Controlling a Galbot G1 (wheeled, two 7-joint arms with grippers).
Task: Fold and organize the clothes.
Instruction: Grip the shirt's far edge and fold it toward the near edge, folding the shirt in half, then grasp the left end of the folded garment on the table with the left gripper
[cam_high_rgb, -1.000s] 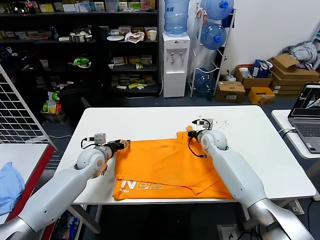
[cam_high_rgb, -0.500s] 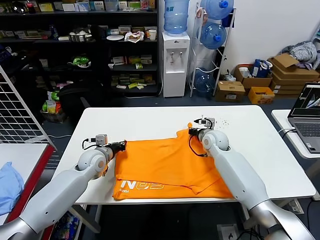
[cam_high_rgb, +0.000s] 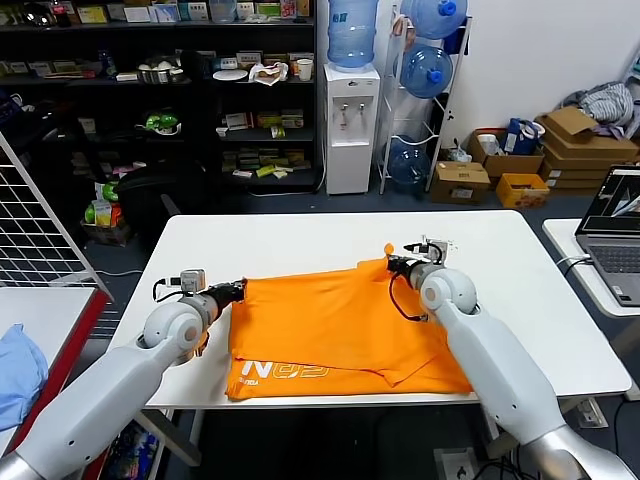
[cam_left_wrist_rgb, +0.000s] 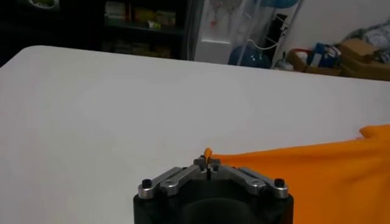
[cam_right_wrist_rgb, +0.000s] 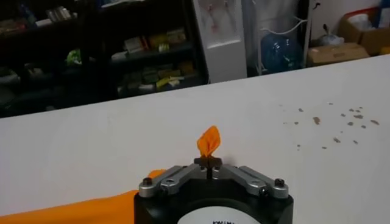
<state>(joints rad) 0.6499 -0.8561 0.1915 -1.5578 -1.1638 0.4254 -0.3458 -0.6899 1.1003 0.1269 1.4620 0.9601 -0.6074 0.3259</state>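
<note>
The clothes are one bright orange T-shirt (cam_high_rgb: 330, 330) lying on the white table (cam_high_rgb: 300, 240), white lettering at its near left edge. My left gripper (cam_high_rgb: 240, 289) is shut on the shirt's far left corner; a small orange tip (cam_left_wrist_rgb: 208, 152) pokes out between its jaws. My right gripper (cam_high_rgb: 391, 262) is shut on the far right corner, with a pinched fold of orange cloth (cam_right_wrist_rgb: 209, 142) standing up past its closed jaws. The far edge of the shirt stretches between the two grippers, slightly raised.
A laptop (cam_high_rgb: 615, 235) sits on a side table at the right. A light blue cloth (cam_high_rgb: 20, 375) lies on a red-edged table at the left beside a wire rack. Shelves, a water dispenser (cam_high_rgb: 352, 125) and cardboard boxes stand beyond the table.
Both grippers closed on the shirt's far corners and lifted them slightly.
</note>
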